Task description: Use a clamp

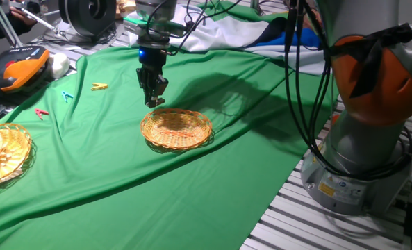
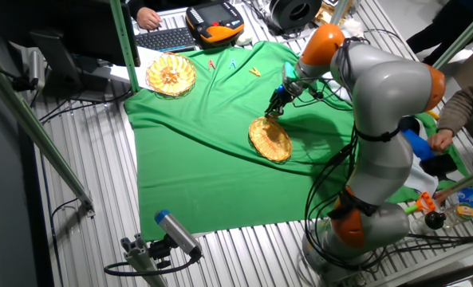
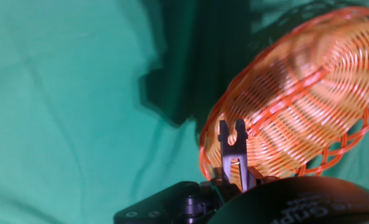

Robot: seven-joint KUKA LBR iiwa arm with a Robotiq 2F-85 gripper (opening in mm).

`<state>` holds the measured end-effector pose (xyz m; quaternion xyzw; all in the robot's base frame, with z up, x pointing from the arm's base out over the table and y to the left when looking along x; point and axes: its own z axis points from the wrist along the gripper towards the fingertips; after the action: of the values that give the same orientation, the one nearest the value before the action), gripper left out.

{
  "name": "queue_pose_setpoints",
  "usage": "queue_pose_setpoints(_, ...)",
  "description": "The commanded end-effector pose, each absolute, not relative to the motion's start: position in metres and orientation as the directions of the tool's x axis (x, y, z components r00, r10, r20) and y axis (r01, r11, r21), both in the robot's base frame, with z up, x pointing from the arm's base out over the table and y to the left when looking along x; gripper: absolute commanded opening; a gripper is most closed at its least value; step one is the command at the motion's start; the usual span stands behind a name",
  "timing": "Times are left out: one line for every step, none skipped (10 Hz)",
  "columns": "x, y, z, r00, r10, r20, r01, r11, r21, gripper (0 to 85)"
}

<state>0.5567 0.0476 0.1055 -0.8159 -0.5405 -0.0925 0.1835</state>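
Note:
My gripper (image 1: 153,96) hangs fingers-down just above the far rim of the small wicker basket (image 1: 192,142). In the hand view the gripper (image 3: 232,182) is shut on the clamp (image 3: 233,152), a small dark clothespin-style clip. The clip sticks out past the fingers with its forked end over the basket's near rim (image 3: 204,149). I cannot tell whether the clip touches the rim. The other fixed view shows the gripper (image 2: 273,110) at the top edge of the basket (image 2: 280,151). The basket is empty.
A yellow clothespin (image 1: 99,86), a blue one (image 1: 67,96) and a red one (image 1: 42,112) lie on the green cloth to the left. A second wicker basket (image 1: 21,163) sits at the left edge. An orange teach pendant (image 1: 19,72) lies behind. The robot base (image 1: 362,160) stands at the right.

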Motion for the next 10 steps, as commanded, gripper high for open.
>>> queue_pose_setpoints(0.557, 0.048, 0.106, 0.292, 0.894, 0.339, 0.952, -0.239, -0.191, 0.0)
queue_pose_setpoints(0.557, 0.048, 0.106, 0.231, 0.908, 0.348, 0.966, -0.172, -0.193, 0.0)
queue_pose_setpoints(0.557, 0.048, 0.106, 0.171, 0.906, 0.387, 0.973, -0.095, -0.208, 0.0)
queue_pose_setpoints(0.557, 0.048, 0.106, 0.128, 0.911, 0.391, 0.973, -0.040, -0.226, 0.0)
queue_pose_setpoints(0.557, 0.048, 0.106, 0.125, 0.906, 0.403, 0.972, -0.030, -0.233, 0.0)
queue_pose_setpoints(0.557, 0.048, 0.106, 0.140, 0.906, 0.400, 0.970, -0.045, -0.238, 0.0)
queue_pose_setpoints(0.557, 0.048, 0.106, 0.158, 0.905, 0.394, 0.968, -0.062, -0.245, 0.0)
queue_pose_setpoints(0.557, 0.048, 0.106, 0.178, 0.901, 0.396, 0.965, -0.080, -0.251, 0.0)
queue_pose_setpoints(0.558, 0.052, 0.106, 0.189, 0.897, 0.399, 0.963, -0.089, -0.255, 0.0)
queue_pose_setpoints(0.559, 0.059, 0.106, 0.199, 0.895, 0.399, 0.962, -0.101, -0.254, 0.0)
